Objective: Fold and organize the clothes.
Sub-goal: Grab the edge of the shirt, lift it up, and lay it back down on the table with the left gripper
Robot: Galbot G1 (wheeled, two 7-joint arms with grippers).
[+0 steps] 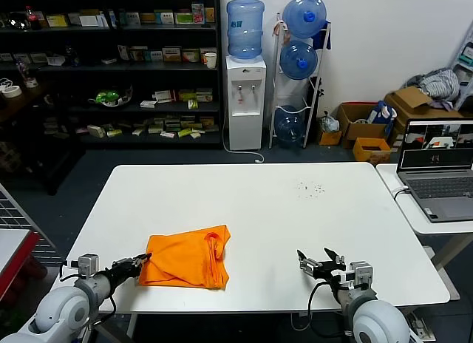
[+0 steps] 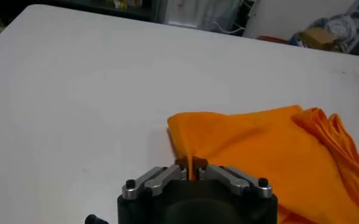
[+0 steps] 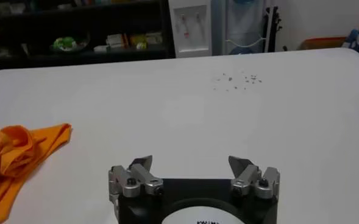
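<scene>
The orange T-shirt (image 1: 188, 259) lies folded into a rough rectangle near the front left of the white table (image 1: 259, 202), its collar at the right side. No lettering shows. My left gripper (image 1: 142, 262) is at the shirt's left edge and is shut on a pinch of the orange fabric (image 2: 192, 170); the shirt spreads away from it in the left wrist view (image 2: 277, 152). My right gripper (image 1: 319, 259) is open and empty over bare table near the front edge, right of the shirt. The shirt's collar end shows in the right wrist view (image 3: 17, 149).
Small dark specks (image 1: 310, 188) lie on the table's far right part. A laptop (image 1: 436, 169) stands on a side table at the right. Shelves (image 1: 111, 62), a water dispenser (image 1: 244, 77) and cardboard boxes (image 1: 369, 128) stand behind.
</scene>
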